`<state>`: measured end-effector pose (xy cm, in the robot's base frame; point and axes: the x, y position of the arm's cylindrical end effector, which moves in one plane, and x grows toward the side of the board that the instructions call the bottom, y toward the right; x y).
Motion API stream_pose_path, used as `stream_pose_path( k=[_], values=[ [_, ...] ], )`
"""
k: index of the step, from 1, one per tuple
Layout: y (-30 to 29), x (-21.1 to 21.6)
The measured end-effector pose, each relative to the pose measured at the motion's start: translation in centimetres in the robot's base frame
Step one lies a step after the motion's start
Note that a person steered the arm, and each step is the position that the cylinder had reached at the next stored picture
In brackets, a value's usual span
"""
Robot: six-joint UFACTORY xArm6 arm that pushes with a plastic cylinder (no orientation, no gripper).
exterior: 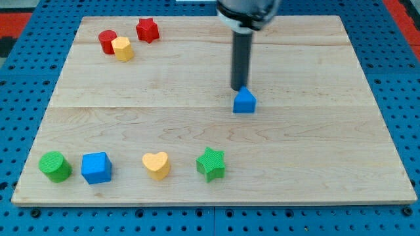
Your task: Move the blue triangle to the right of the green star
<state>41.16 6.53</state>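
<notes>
The blue triangle (244,101) lies right of the board's middle. My tip (239,88) stands just above it in the view, touching or nearly touching its top-left edge. The green star (210,164) lies near the view's bottom, below and to the left of the blue triangle.
A yellow heart (156,165), a blue cube (96,168) and a green cylinder (54,166) line the bottom left. A red cylinder (107,41), a yellow block (123,48) and a red star (147,29) sit at the top left of the wooden board (315,151).
</notes>
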Motion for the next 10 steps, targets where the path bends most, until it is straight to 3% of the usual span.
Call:
stream_pose_path(
  k=[2,3,5,7,9,10],
  values=[
    [6.4,5.0],
    [6.0,1.7],
    [1.2,4.5],
    [-0.8,2.3],
    [2.7,8.2],
    [1.8,4.5]
  ],
)
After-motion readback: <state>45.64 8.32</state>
